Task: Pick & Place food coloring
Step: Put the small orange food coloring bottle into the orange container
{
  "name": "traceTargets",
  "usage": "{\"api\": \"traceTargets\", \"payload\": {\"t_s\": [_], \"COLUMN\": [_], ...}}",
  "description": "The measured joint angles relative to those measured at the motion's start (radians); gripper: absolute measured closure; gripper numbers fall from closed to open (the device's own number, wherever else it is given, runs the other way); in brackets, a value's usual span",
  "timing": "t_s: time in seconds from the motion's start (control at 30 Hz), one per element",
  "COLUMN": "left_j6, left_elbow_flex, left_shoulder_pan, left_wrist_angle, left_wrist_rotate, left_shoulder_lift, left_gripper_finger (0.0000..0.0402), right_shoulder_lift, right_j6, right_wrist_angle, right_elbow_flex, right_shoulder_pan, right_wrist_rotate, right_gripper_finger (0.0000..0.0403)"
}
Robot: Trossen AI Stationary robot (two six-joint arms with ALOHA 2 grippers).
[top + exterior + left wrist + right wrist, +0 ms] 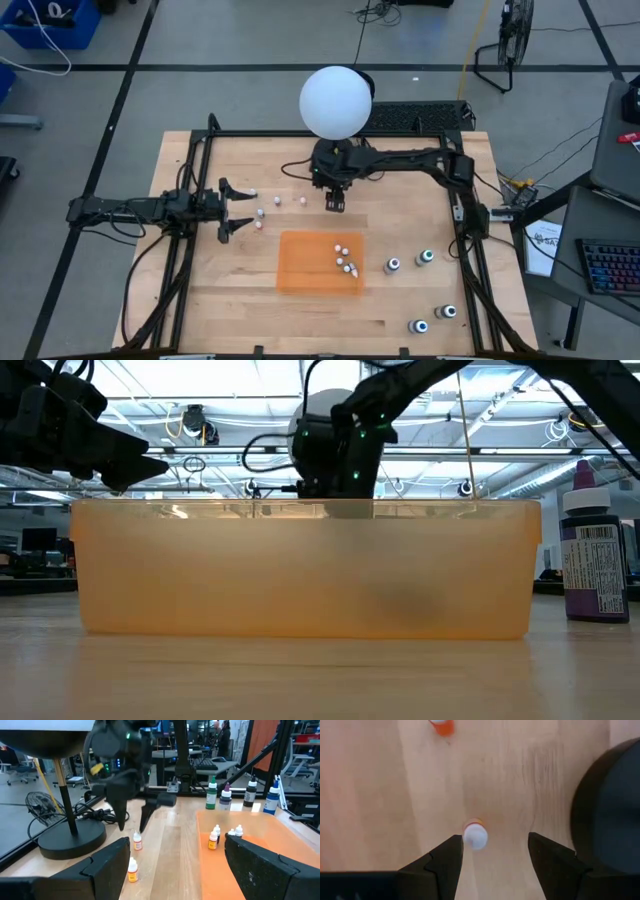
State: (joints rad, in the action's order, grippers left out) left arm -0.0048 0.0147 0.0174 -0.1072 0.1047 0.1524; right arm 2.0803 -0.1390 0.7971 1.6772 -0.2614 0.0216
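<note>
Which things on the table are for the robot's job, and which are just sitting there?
For the job:
small food coloring bottles loose on the wood
small bottles already in the orange tray
bigger dark bottles
right gripper, open over one small bottle
left gripper, open

Just sitting there:
white globe lamp

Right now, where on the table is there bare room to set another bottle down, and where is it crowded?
Bare wood: the near-left corner beside the orange tray, and between tray and dark bottles. Crowded: behind the tray, where small bottles stand between the left gripper, the right gripper and the lamp.
</note>
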Motion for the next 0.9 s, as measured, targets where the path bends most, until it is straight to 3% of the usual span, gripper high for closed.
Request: {"api": "traceTargets", "payload": {"t_s": [0.57,0.9], "left_j6": [0.0,0.0], "left_elbow_flex": [0.0,0.0], "left_shoulder_pan": [0.0,0.0], "left_wrist_angle": [0.0,-0.001], "left_wrist_rotate": [0.0,0.0], "left_shoulder_lift": [0.0,0.0], "left_gripper_finger": [0.0078,0.0078], "right_shoulder_lift": [0.063,0.063], "right_j6": [-0.007,-0.009], "right_wrist_angle": [-0.011,-0.014], "right_elbow_flex": [0.0,0.0], "right_shoulder_pan": [0.0,0.0], "right_wrist_rotate": [-0.002,-0.053], "right_gripper_finger": [0.0201,0.026]}}
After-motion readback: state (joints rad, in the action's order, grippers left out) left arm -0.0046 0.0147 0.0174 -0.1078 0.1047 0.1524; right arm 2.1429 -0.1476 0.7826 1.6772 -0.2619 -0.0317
